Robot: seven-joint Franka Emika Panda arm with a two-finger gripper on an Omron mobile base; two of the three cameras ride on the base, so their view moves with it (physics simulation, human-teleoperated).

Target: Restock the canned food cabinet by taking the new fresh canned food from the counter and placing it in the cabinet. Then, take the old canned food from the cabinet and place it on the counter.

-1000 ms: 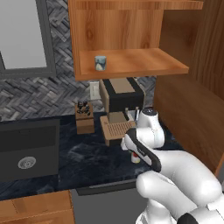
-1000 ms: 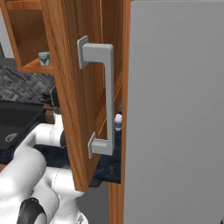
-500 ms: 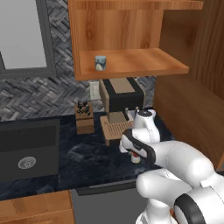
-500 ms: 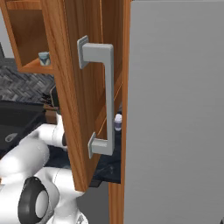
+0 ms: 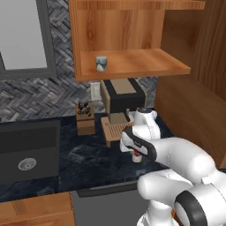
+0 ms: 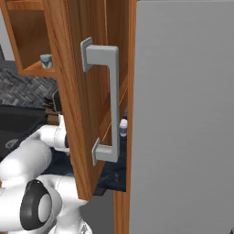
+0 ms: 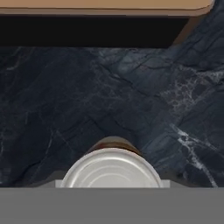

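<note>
Over counter [image 5: 88, 154], arm bends down; claw [image 5: 137, 155] at red-banded can [image 7: 112, 168].

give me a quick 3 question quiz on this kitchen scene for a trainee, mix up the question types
1. True or false: the old canned food stands on the cabinet shelf.
2. Multiple choice: in the hand view, the new fresh canned food shows mainly its A) silvery top B) torn label C) dented base.
3. Fill in the missing word: the surface seen around the new can is the dark marbled ____.

Key
1. True; the grey-blue can sits upright near the left end of the shelf board.
2. A; the round silvery lid faces the camera, with a little of the side above it.
3. counter.
</note>
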